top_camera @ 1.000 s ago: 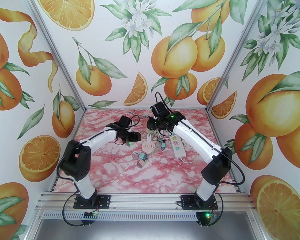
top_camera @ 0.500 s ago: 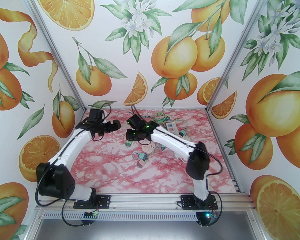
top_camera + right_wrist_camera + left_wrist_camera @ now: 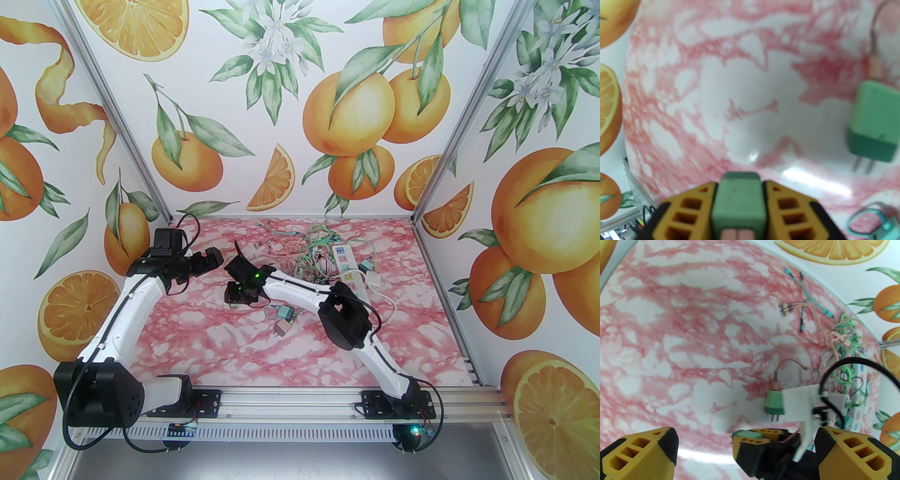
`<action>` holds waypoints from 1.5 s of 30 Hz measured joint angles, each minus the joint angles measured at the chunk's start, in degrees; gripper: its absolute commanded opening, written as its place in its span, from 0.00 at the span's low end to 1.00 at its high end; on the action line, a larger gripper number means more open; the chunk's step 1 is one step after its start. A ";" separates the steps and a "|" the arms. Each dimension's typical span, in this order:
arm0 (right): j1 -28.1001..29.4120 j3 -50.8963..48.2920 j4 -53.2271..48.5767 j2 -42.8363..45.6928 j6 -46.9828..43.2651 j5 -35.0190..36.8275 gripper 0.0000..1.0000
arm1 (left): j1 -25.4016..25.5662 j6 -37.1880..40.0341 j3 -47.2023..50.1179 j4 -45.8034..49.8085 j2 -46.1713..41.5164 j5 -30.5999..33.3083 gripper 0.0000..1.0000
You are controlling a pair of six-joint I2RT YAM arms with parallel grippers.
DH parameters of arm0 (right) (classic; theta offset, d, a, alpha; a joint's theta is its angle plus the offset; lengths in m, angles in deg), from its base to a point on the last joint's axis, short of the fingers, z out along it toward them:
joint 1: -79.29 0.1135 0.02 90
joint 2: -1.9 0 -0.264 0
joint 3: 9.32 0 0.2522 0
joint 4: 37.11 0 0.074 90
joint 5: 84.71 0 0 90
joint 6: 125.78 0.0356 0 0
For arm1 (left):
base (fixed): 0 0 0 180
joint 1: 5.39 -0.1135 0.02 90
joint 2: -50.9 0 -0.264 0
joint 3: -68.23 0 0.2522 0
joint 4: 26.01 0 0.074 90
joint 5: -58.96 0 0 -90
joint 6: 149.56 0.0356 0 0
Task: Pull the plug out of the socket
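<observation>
Green plug (image 3: 738, 204): pinched in my right gripper (image 3: 739, 185), moved well left of power strip (image 3: 342, 255), so unplugged. Left gripper (image 3: 213, 259): spread, empty.

Robot lab test cell: aluminium frame (image 3: 121, 117), orange-print walls (image 3: 281, 70), marble-print tabletop (image 3: 234, 347), mounting rail (image 3: 290, 403).

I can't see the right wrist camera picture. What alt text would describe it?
The right pincer, with yellow fingers, grips a green plug at the bottom of the view. Beyond it, a second green plug with two metal prongs lies on the pink marbled table.
</observation>
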 measured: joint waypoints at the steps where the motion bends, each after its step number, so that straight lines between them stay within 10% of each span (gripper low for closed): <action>1: 0.20 0.00 0.28 -0.68 0.46 -0.42 0.35 | 0.02 0.00 0.28 0.02 -0.15 -0.04 1.00; 15: 0.35 -3.65 -0.37 1.88 -1.29 -0.22 0.83 | 0.02 -0.04 2.05 -0.09 -0.31 -1.95 1.00; 29: -4.09 -13.73 -10.71 21.88 -9.22 10.27 0.89 | 7.21 -1.42 2.16 -6.54 3.87 -3.39 0.97; 45: -19.04 -35.54 -6.03 41.42 -11.23 16.00 0.95 | 23.61 -3.58 -1.77 -10.99 15.39 -0.13 0.71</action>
